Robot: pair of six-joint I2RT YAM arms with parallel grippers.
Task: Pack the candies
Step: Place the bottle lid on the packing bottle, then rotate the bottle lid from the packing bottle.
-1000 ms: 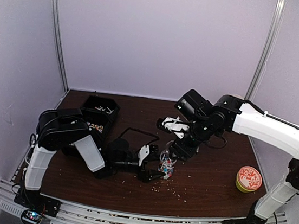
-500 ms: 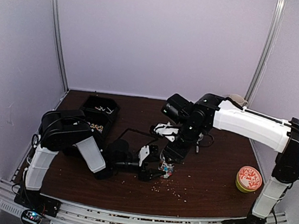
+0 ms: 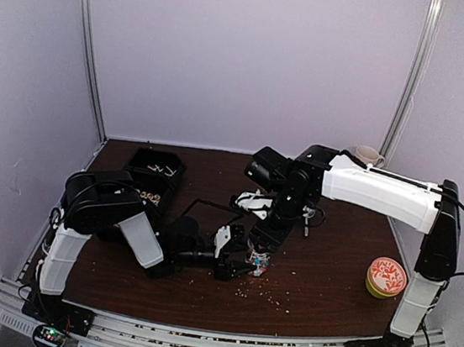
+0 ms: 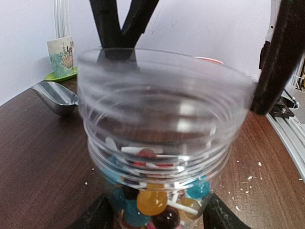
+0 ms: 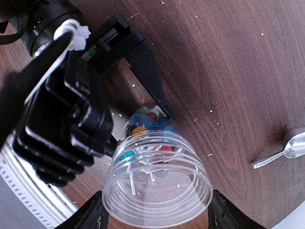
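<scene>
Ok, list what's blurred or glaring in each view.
Left wrist: the jar rim is smeared and soft right at the lens, the candies in its bottom are sharper, and the scoop behind is fairly crisp. Right wrist: the jar wall carries white glints, and the scoop shines at the right edge. Top external: soft overall, with the jar tiny against the dark table.

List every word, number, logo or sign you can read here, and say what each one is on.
No text can be read in any view.
Mug: a shell picture, no legible words.
Round tin lid: red pattern, too small to read.
Red-and-green sticker on black robot hardware: too blurred to read.
Clear jar of candies: no label showing.
</scene>
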